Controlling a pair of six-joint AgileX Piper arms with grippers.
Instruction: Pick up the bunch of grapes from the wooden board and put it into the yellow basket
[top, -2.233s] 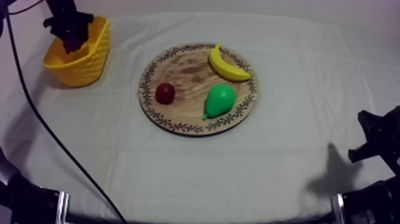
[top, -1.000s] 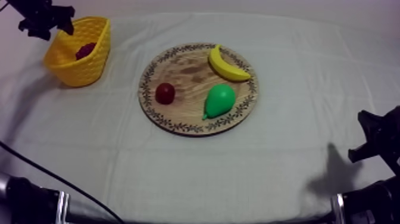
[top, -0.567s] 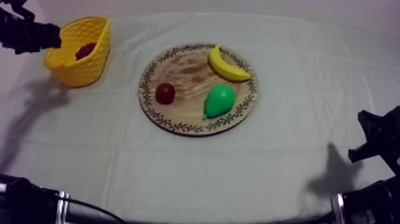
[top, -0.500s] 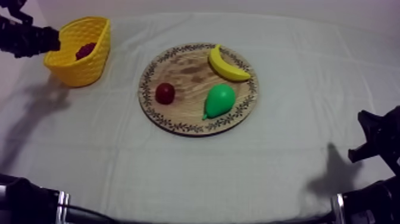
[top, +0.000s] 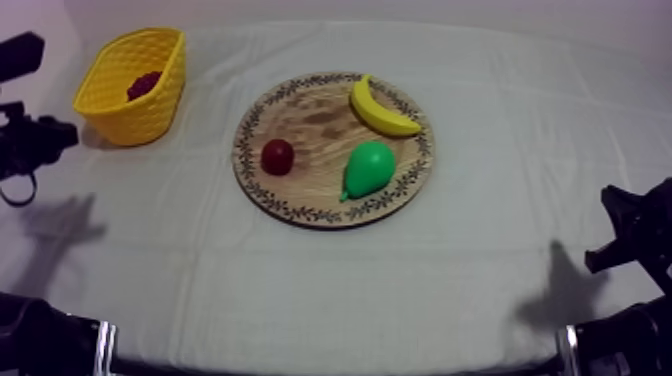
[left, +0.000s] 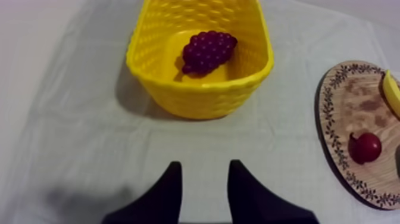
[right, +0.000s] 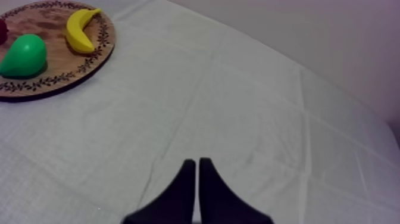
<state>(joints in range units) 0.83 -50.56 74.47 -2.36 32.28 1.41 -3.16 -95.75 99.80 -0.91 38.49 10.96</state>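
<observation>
The purple bunch of grapes (left: 207, 50) lies inside the yellow basket (left: 196, 98) at the table's far left, where the top view also shows the grapes (top: 143, 84) in the basket (top: 150, 115). My left gripper (left: 202, 179) is partly closed and holds nothing. It hangs over bare cloth in front of the basket, and the top view puts this gripper (top: 55, 135) at the left edge. The wooden board (top: 300, 120) holds a banana (top: 383, 110), a pear (top: 367, 167) and a small red fruit (top: 278, 156). My right gripper (right: 196, 173) is shut on nothing, low at the right (top: 620, 230).
Open cloth lies between the basket and the board (left: 333, 119), and between the board (right: 56, 68) and my right gripper. The table's left edge runs close beside the basket.
My left gripper let go of the grapes in the basket, rose, and drew back to the left and towards the front. The right arm has not moved.
</observation>
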